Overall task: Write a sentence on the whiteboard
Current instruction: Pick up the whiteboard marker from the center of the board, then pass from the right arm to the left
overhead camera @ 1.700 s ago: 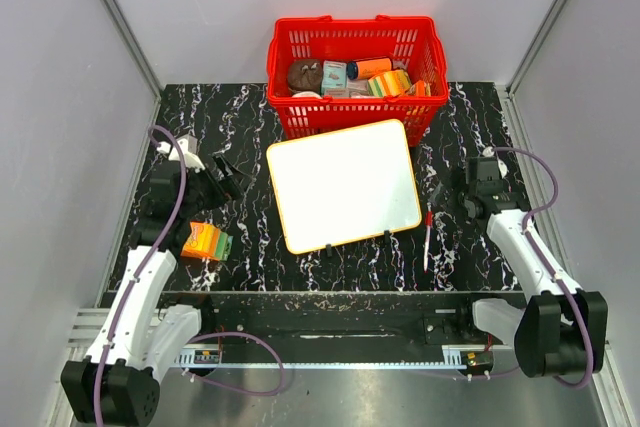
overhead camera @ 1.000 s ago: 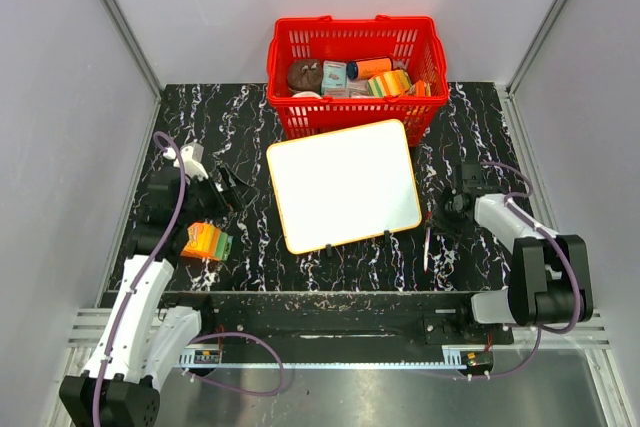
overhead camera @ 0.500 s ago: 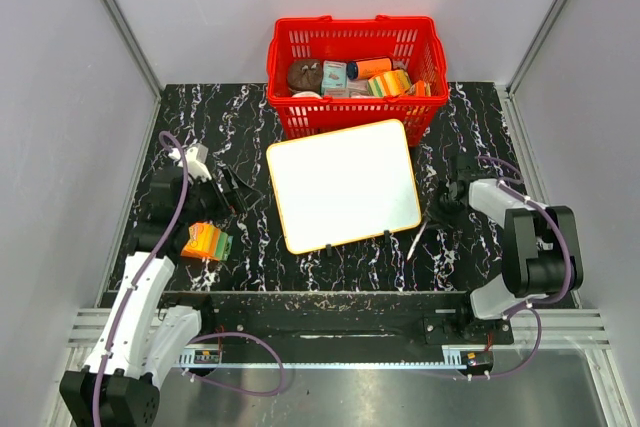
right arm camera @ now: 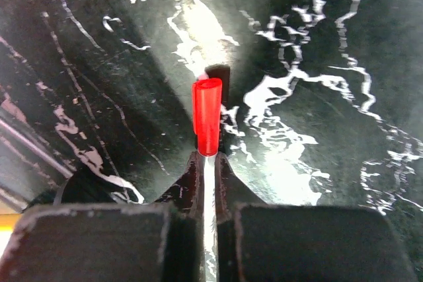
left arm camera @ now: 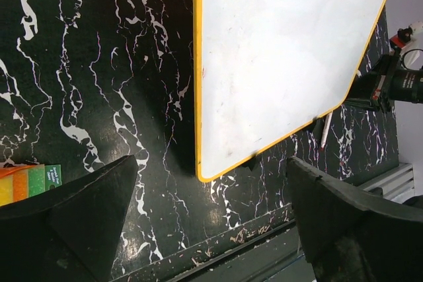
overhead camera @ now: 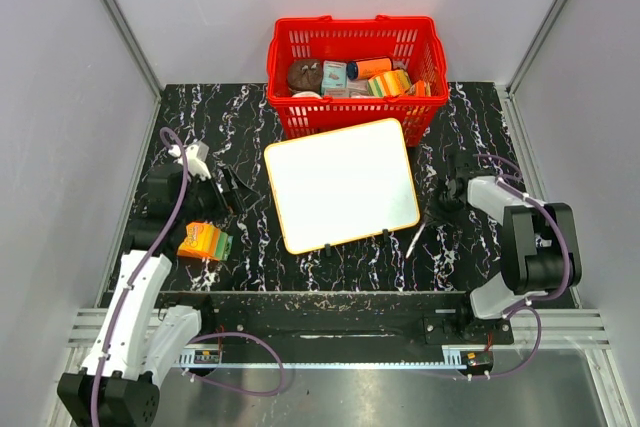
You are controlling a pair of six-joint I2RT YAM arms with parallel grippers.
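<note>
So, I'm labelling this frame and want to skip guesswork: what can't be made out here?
Right wrist view: the marker shows only its red cap and a sliver of barrel; the right fingers cover the rest.
Left wrist view: the orange-and-green pack is cut by the left edge and overlapped by a left finger.
Top view: items in the red basket are too small to identify.

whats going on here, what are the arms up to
The right gripper is shut on a white marker with a red end, down near the table just right of the whiteboard. The left gripper hangs open beside the board's left edge, holding nothing. The board stands tilted in front of the red basket and is blank: nothing is written on it yet.
</note>
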